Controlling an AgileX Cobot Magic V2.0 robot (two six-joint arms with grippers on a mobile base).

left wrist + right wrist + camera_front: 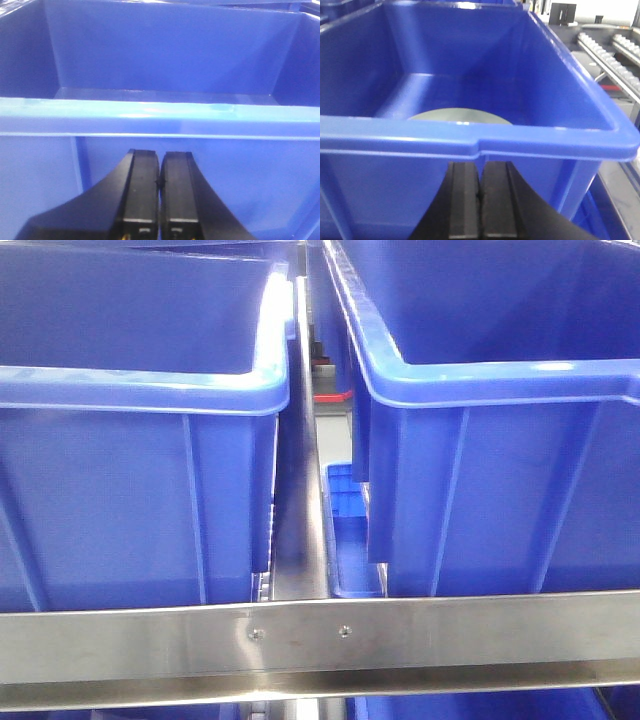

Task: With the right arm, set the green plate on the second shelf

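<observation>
Green plate lies flat on floor of right blue bin, near front wall, mostly hidden by rim. Right pincer closed, empty, outside bin below rim. Left pincer closed, empty, facing left blue bin. Rec: raise R arm clear of rim, open jaws, descend inside, take plate by near edge.

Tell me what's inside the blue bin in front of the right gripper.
On the floor of the blue bin lies the green plate, pale and round. Only its far part shows; the bin's near rim covers the rest. The right gripper waits outside, jaws shut.
</observation>
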